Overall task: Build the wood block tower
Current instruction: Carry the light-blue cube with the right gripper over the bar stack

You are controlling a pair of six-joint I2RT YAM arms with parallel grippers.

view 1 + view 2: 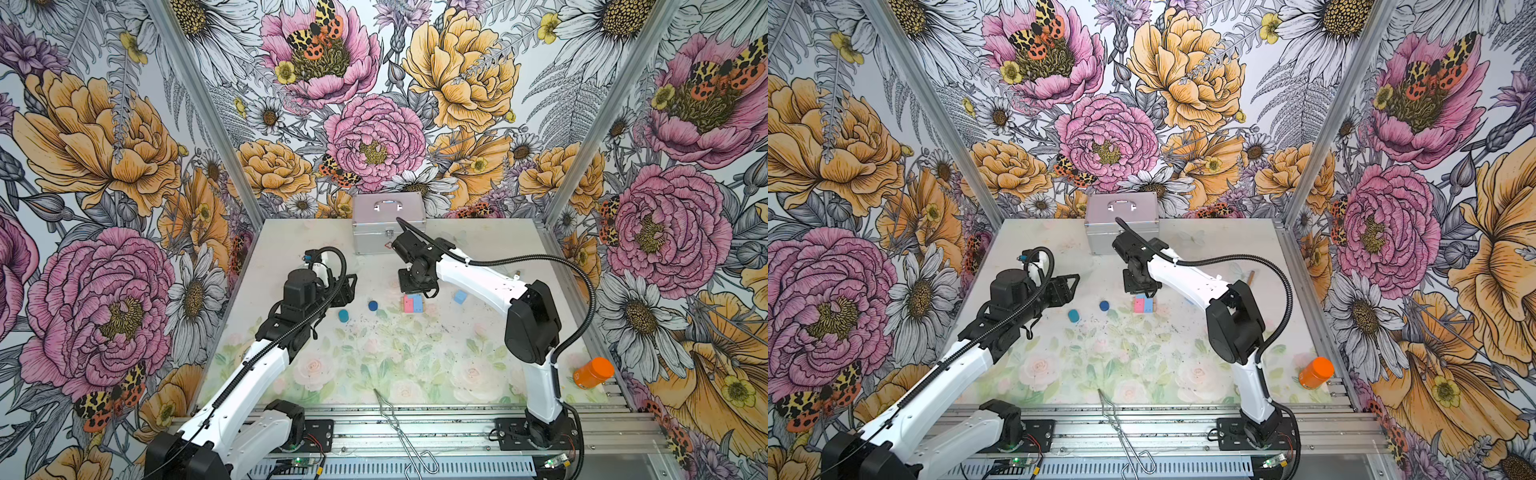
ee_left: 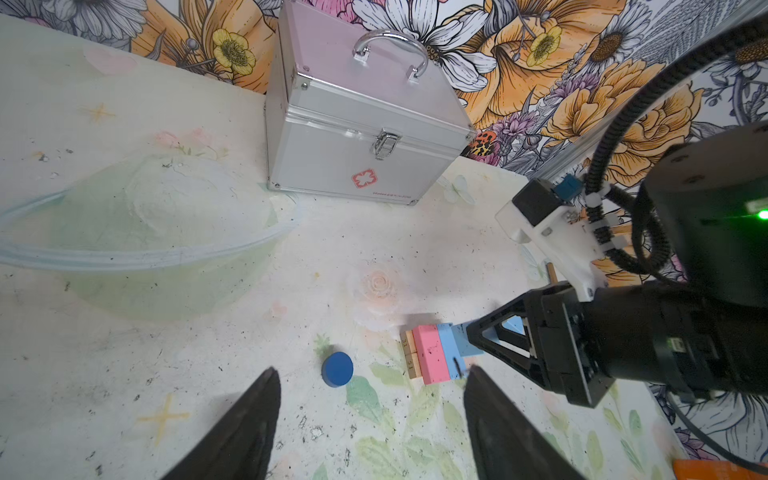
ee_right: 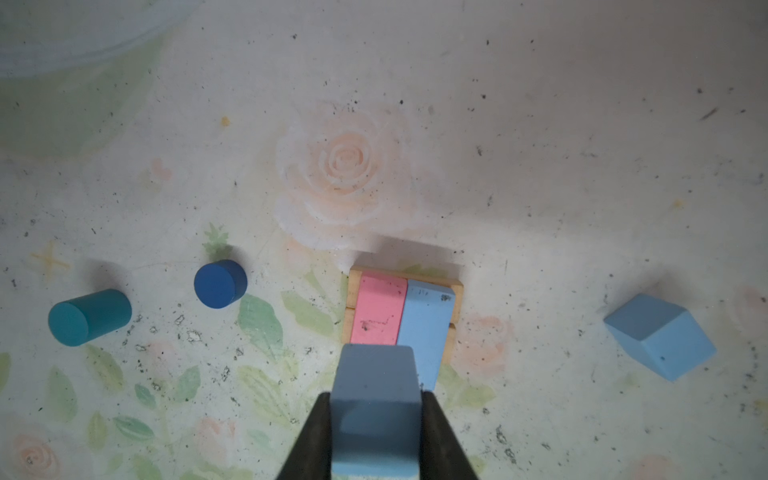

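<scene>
From my seat, the case (image 1: 386, 226) stands at the back of the table (image 1: 457, 357), against the rear wall. In front of it, near the middle, sits the tower (image 1: 412, 304): two slabs (image 3: 380, 309) side by side across two planks (image 3: 457, 301). One upright cylinder (image 1: 373, 306) stands left of it, and further left is a second upright cylinder (image 1: 344, 316), with my left gripper (image 1: 349, 289) hanging just behind it. My right gripper (image 3: 376, 419) carries the held cube (image 3: 374, 374) over the tower's edge; I cannot tell if they touch. The loose cube (image 1: 460, 296) lies right of the tower. The jar (image 1: 593, 372) rests near the front right corner. The tongs (image 1: 392, 417) lie front middle, reaching onto the rail (image 1: 457, 432).
</scene>
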